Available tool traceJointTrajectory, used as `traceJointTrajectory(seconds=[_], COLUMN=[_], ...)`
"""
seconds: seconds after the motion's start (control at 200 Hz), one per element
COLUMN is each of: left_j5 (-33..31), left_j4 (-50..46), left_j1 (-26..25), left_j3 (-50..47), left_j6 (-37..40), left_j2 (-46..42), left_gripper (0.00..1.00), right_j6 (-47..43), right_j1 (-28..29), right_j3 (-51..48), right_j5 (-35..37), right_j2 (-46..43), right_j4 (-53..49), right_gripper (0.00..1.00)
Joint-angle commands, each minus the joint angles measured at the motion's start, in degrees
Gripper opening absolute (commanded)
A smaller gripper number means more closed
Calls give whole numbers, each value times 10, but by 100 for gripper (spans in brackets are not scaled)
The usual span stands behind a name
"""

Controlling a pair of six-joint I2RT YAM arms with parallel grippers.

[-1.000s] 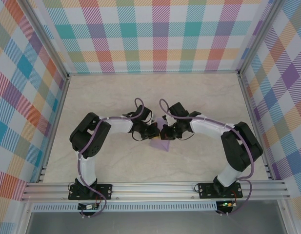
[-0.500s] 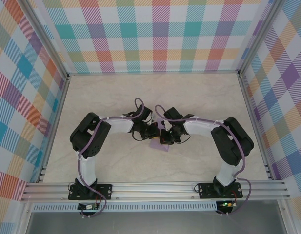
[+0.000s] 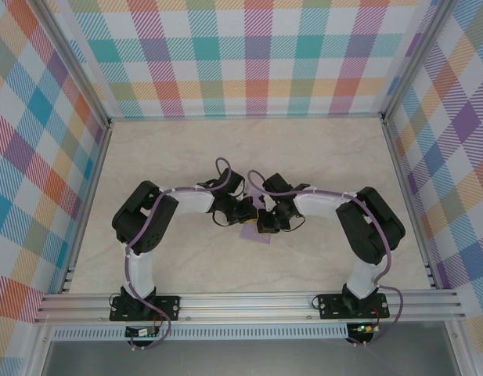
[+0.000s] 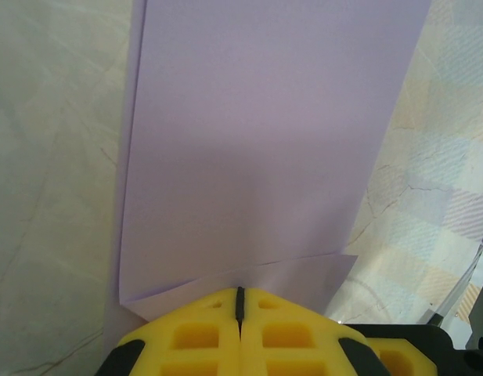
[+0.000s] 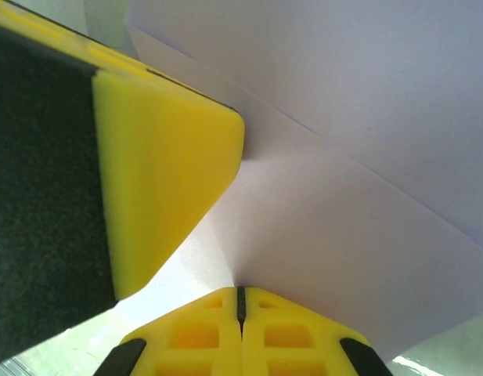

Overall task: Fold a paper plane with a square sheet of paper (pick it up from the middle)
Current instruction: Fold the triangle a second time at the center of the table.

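Inspecting the overhead view: both arms reach inward and meet at the centre of the frame, above the pale marbled table. The left gripper and the right gripper stand just beside each other, tips facing. The square sheet of paper lies between and beneath them. A lavender patch shows just below the two tips and a smaller sliver just above them.

Left wrist view: the left gripper sits at the bottom centre of the frame, its yellow fingers pressed fully together with only a thin seam between them. The sheet fills the middle and upper frame. Its near edge runs straight into the fingertips, consistent with a pinch on that edge. A second layer of paper shows as a narrow strip along the lower edge, indicating that the sheet is folded over. Table surface is visible at the left of the frame.

Right wrist view: the right gripper, at the bottom centre, is likewise closed tight. Paper converges on its tips, so it appears nipped there. A yellow finger of the other claw occupies the left of the frame, touching the sheet. One layer of paper overlaps another across the upper right.
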Motion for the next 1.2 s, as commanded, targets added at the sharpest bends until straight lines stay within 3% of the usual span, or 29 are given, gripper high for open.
traceJointTrajectory(seconds=[0.0, 0.685, 1.06, 1.195], left_j5=[-107, -129, -108, -99], left_j4=[-108, -128, -102, -98], left_j1=[2, 2, 2, 2], left_j3=[-22, -24, -32, -32], left_j6=[-10, -16, -16, -14], left_j2=[43, 61, 49, 45], left_gripper=[0, 0, 0, 0], right_j6=[-17, -77, -50, -21], right_j1=[1, -1, -15, -16], right_j3=[-4, -68, -70, -44], right_j5=[20, -1, -3, 5], right_j2=[9, -53, -153, -140], right_j4=[-42, -83, -59, -26], right_gripper=[0, 0, 0, 0])
